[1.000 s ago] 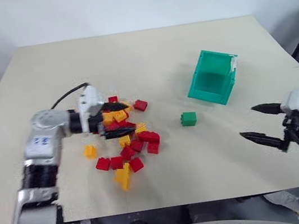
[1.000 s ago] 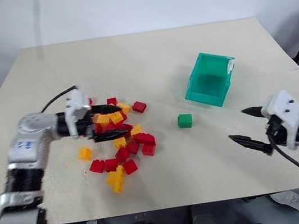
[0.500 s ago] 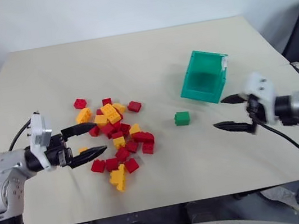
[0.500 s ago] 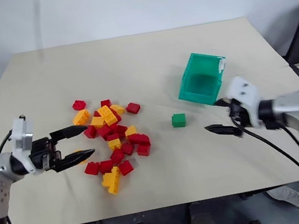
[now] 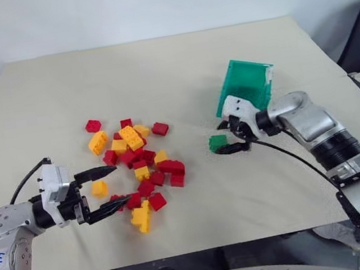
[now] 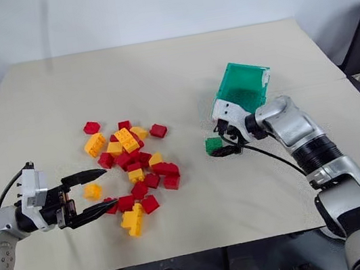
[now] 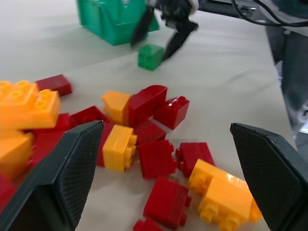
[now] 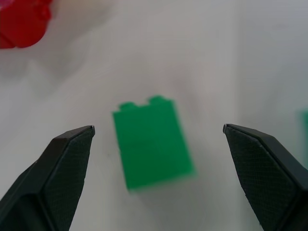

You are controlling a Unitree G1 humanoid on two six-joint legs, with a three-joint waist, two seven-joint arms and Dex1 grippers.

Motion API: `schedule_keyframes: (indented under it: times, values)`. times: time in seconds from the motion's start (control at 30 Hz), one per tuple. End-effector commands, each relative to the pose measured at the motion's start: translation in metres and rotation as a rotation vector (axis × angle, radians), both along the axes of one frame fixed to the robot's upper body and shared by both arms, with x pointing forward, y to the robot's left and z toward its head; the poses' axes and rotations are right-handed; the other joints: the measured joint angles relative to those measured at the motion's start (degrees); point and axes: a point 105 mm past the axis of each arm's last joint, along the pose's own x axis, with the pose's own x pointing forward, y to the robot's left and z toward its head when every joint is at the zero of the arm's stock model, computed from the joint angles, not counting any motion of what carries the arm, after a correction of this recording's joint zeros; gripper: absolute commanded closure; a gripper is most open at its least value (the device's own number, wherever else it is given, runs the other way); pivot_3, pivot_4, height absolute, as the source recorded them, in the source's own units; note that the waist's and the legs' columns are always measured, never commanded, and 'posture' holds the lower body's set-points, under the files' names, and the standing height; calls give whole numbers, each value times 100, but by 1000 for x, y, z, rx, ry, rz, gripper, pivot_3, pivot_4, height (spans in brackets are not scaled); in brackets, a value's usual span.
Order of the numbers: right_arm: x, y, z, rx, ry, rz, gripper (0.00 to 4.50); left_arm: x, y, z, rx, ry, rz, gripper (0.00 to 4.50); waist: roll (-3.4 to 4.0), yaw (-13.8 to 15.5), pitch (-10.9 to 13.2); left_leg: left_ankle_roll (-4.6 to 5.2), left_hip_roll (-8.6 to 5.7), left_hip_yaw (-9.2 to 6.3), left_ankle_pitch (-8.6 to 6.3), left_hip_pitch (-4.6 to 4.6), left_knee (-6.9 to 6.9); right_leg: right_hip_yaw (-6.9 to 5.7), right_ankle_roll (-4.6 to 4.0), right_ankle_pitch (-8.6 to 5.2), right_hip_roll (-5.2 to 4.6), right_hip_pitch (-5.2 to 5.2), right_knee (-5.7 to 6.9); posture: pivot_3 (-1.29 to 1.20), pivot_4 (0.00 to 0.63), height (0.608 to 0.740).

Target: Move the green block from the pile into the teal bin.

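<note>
head views: green block [image 5: 218, 142] sits on the table [image 5: 176, 67] between the pile [image 5: 134, 166] and the teal bin [image 5: 244, 85], right gripper [image 5: 233, 136] wide open around it, holding nothing. left wrist view: left gripper [image 7: 166, 159] wide open, empty, over the pile. right wrist view: block lies between the spread fingers [image 8: 57, 168], untouched.
</note>
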Motion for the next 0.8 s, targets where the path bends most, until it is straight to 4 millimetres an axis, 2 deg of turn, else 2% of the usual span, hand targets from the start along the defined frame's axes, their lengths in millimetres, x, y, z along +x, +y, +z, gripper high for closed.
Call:
schedule_keyframes:
  times: [0.03,0.1,0.3,0.43,0.6,0.7,0.8]
  values:
    - [-4,1,5,-40,-21,50,395,-2,-8,7,2,-50,-14,0,0,-4,0,0,-3,0,0,-1,0,0,0,0,-4,0,0,0,150,740]
    - [-6,1,7,-41,-40,55,912,-1,-8,8,2,-54,-13,0,1,-15,0,0,-8,2,0,-1,1,0,1,1,-9,0,-1,0,150,740]
    - [-5,-6,32,16,-136,-21,3013,11,-3,10,15,-60,26,0,2,-19,1,-2,-3,2,-1,1,1,-3,1,1,-4,0,3,0,150,740]
    - [-3,-16,60,102,-226,-132,3016,15,-2,15,-11,-70,14,0,1,-17,1,-3,-3,1,-1,2,1,-3,1,1,-3,0,4,0,150,740]
    - [15,-53,93,131,-398,-367,3016,20,0,19,-22,-88,-15,0,2,-14,1,-3,-5,2,-1,1,1,-3,1,1,-4,0,2,0,150,740]
    - [27,-72,106,115,-460,-468,3016,34,-1,25,-16,-138,-13,0,2,-17,1,-3,-7,3,-1,2,1,-2,1,1,-4,1,2,0,150,740]
    - [40,-81,108,93,-486,-523,3016,49,-6,32,-22,-180,-7,0,2,-22,1,-5,-8,5,1,3,1,-2,2,1,-3,0,3,0,150,740]
